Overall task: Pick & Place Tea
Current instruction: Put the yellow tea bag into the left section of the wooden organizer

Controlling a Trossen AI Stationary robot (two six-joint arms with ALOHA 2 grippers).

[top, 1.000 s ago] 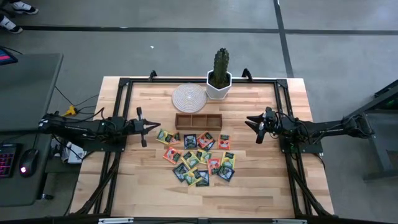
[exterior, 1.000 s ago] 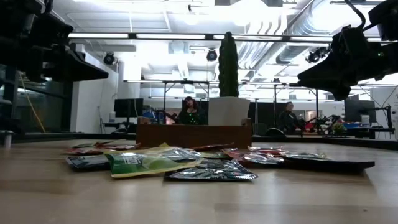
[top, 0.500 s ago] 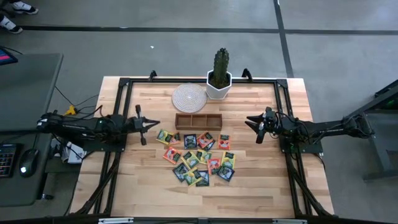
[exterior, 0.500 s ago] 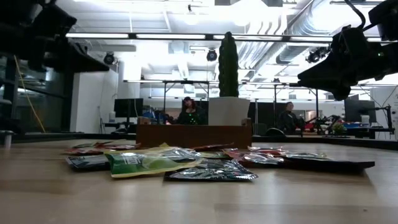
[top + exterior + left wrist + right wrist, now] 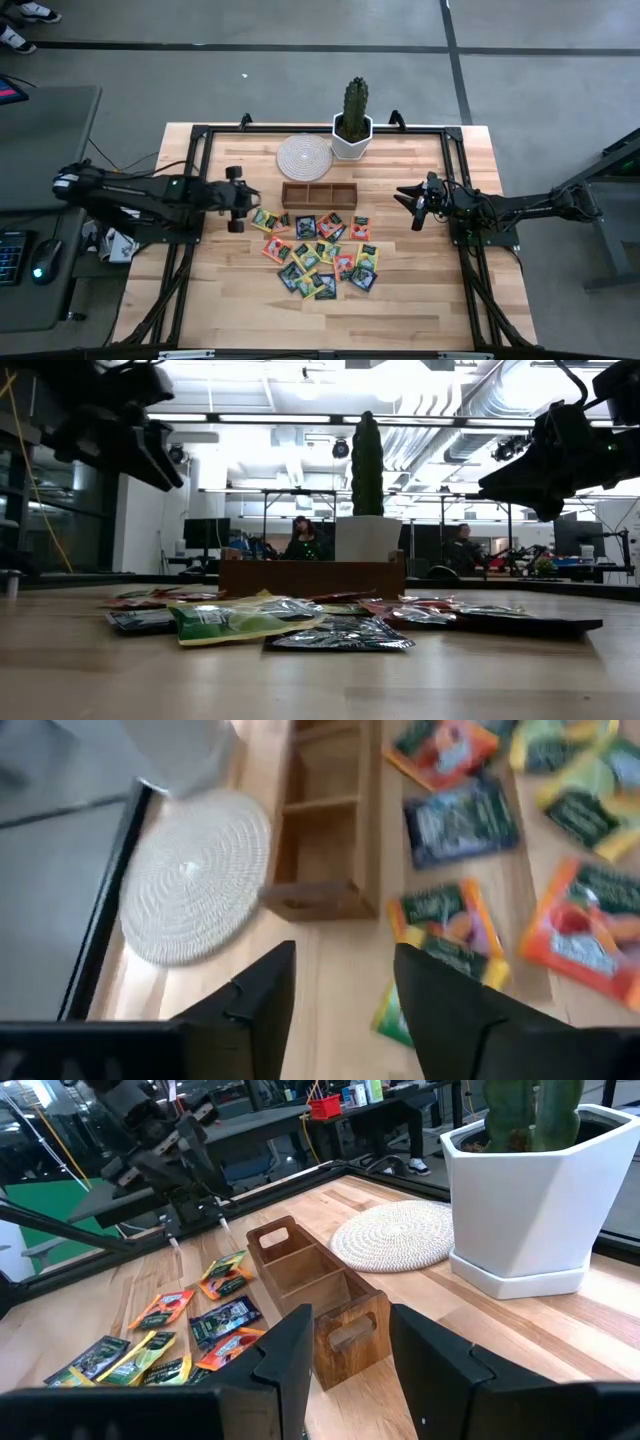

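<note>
Tea packets (image 5: 318, 252) flat in a loose heap, corners every way.

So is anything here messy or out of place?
The tea packets lie in a loose, overlapping heap on the table, turned every which way, while the wooden tray beside them looks empty. The cactus pot and woven mat stand neatly.
</note>
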